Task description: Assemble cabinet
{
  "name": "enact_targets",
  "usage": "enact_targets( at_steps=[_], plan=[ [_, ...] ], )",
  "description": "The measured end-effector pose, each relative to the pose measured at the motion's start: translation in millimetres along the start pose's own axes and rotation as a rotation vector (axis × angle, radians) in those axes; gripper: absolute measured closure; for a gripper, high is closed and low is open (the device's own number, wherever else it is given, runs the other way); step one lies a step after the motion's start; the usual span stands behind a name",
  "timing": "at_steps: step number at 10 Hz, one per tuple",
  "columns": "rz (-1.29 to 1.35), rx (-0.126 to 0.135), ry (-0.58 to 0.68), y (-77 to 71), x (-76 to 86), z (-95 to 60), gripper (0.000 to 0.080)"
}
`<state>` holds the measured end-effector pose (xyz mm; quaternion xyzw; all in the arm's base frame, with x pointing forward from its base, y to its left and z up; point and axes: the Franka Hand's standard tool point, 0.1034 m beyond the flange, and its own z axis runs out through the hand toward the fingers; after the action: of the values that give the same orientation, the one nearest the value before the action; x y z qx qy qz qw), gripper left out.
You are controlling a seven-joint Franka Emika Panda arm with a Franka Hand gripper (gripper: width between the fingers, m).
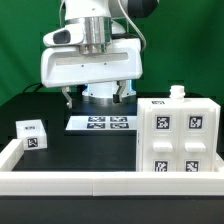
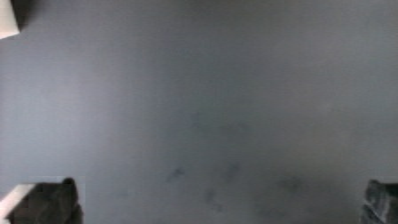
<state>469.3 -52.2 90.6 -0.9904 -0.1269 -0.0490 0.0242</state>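
Upper centre of the exterior view: your gripper (image 1: 95, 95) hangs above the marker board (image 1: 100, 123), fingers pointing down and spread wide with nothing between them. Right side of the frame, middle to lower: the cabinet (image 1: 180, 140) stands on the table (image 1: 40, 112) with its four-tagged face toward the camera. Its right edge sits just inside the frame edge, so you see it whole from here. A small white peg (image 1: 178, 92) rises from its top. The relation to hold on to: the cabinet lies to the exterior view's right of the gripper and lower in the frame, well apart from it, just beyond the board's right end. Lower left: a cube (image 1: 32, 135) sits alone, also well apart from the gripper. Along the bottom edge runs a white rail (image 1: 60, 182).

Wrist view: bare dark table (image 2: 196, 90) fills the picture. Two fingertips (image 2: 45, 203) show far apart at opposite edges, which confirms that the gripper (image 2: 214, 202) is released and empty. No cabinet appears here. As a judgement, you must carry the arm toward the exterior view's right before any grasp. With one arm on the rig, no choice of hand arises.
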Motion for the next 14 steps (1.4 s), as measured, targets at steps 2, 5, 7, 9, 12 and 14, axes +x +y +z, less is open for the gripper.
enact_targets(
  at_steps=[2, 5, 7, 9, 12, 14],
  plan=[
    [0.0, 0.0, 0.0, 0.5, -0.3, 0.1, 0.0002],
    [-0.094, -0.008, -0.025, 59.7, -37.3, 3.1, 0.0002],
    [-0.133, -0.003, -0.042, 88.9, -52.5, 7.0, 0.0002],
    [-0.132, -0.003, -0.044, 113.5, -51.7, 9.0, 0.0002],
    [-0.153, 0.001, -0.053, 115.8, -56.5, 14.3, 0.0002],
    [-0.12, 0.004, -0.076, 126.3, -71.0, 32.0, 0.0002]
  ],
)
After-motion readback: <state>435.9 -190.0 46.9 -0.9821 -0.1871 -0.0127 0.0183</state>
